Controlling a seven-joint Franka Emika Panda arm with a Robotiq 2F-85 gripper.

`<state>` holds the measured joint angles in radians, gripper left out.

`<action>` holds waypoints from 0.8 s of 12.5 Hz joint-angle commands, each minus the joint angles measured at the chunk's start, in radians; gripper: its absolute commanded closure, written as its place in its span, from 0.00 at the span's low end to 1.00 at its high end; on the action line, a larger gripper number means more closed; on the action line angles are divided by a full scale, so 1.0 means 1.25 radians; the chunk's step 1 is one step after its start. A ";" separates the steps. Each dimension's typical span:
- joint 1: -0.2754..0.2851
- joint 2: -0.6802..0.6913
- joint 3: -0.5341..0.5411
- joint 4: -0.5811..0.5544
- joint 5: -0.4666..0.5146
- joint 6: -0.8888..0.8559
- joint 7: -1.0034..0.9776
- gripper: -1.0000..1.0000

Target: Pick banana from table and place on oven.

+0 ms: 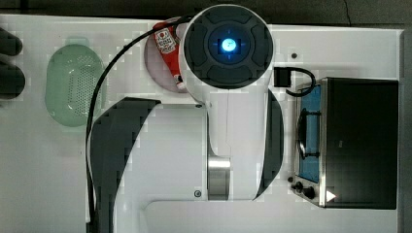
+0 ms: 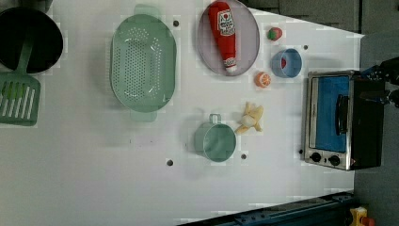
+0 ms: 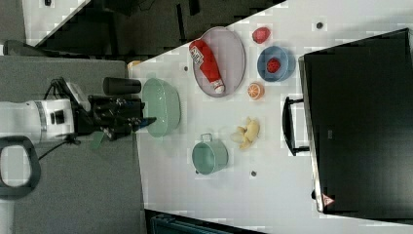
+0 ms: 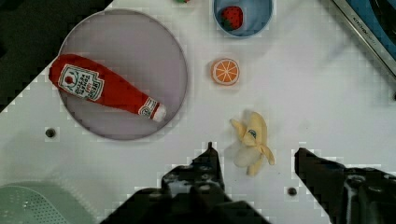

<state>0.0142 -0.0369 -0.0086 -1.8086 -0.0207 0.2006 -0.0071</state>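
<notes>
The banana (image 4: 252, 139), pale yellow and partly peeled, lies on the white table (image 4: 327, 93); in the left view the banana (image 2: 251, 118) sits between a green mug and the oven (image 2: 341, 120). My gripper (image 4: 254, 149) hangs open well above the table, and the banana appears between its two black fingers (image 4: 208, 161) with clear distance to it. In the right view the gripper (image 3: 145, 120) is held far off the tabletop, away from the banana (image 3: 247, 132). The oven's black top (image 1: 362, 141) is bare. My arm covers the banana in the top view.
An orange slice (image 4: 225, 71) lies close to the banana. A red ketchup bottle (image 4: 105, 91) rests on a grey plate (image 4: 140, 46). A blue bowl (image 4: 243, 16) holds a strawberry. A green mug (image 2: 215, 141), a green colander (image 2: 142, 63) and a green spatula (image 2: 18, 96) also stand on the table.
</notes>
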 commanded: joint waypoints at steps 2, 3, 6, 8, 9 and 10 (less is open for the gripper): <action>-0.021 -0.363 -0.014 -0.233 -0.012 -0.112 0.051 0.10; -0.021 -0.363 -0.014 -0.236 -0.012 -0.112 0.051 0.00; -0.021 -0.356 -0.013 -0.251 -0.012 -0.107 0.051 0.00; -0.021 -0.338 -0.013 -0.276 -0.012 -0.070 0.051 0.00; -0.021 -0.324 -0.013 -0.294 -0.012 -0.036 0.051 0.00; -0.021 -0.309 -0.013 -0.315 -0.012 0.003 0.051 0.00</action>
<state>-0.0117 -0.4978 -0.0236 -2.1289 -0.0389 0.2178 0.0301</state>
